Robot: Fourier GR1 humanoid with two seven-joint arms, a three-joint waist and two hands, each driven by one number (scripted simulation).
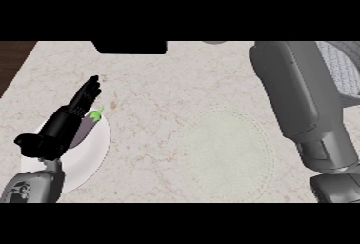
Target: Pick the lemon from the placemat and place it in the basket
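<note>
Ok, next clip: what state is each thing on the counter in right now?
Left hand: open, fingers straight, over the white plate.
Eggplant: lying on the plate, partly hidden by the hand.
Placemat: flat, nothing on it.
Basket: top right, mostly behind the right forearm.
Lemon, right hand: not visible.

A single head view looks steeply down on the bench (162,81) from above, close enough that the bench top fills nearly the whole field. Both forearms enter from the lower edge. The left robot hand (67,121) shows at the view's left, over a white plate (95,157). A pale placemat (225,152) lies to the right of that hand. The right forearm (302,95) crosses the right side, reaching toward the top edge.
</note>
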